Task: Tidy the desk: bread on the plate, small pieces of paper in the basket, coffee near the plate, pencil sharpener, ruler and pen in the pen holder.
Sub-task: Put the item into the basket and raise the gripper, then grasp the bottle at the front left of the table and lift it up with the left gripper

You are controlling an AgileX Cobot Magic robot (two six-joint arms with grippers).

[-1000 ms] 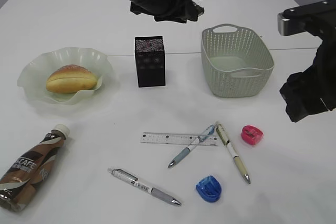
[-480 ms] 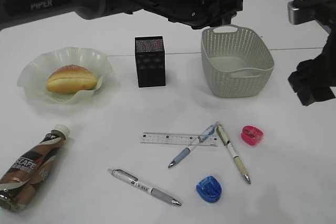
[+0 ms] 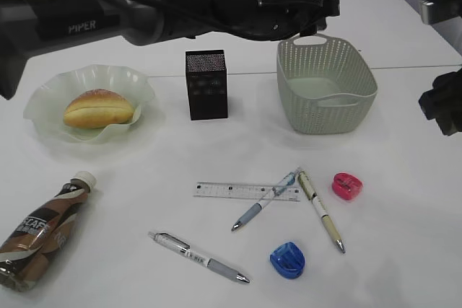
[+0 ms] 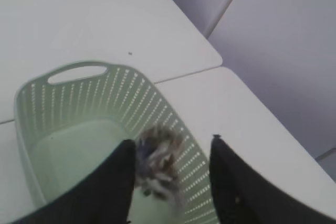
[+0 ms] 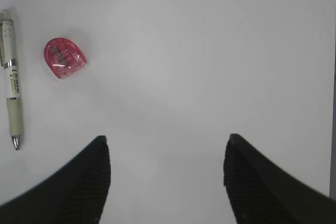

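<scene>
Hovering over the basket (image 4: pixel 79 129), the paper ball (image 4: pixel 157 163) is being released between parting left fingers (image 4: pixel 113 192); right fingers (image 5: pixel 84 179) are being held apart, empty.

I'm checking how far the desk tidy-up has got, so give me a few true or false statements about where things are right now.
1. The bread lies on the plate. True.
2. The coffee stands upright beside the plate. False: it lies on its side near the front left of the desk.
3. A paper ball sits between the fingers of the left hand, over the basket. True.
4. The ruler is inside the pen holder. False: it lies flat on the desk, with a pen across one end.
5. The right hand grips the pink sharpener. False: it is open and empty, apart from the sharpener.
</scene>
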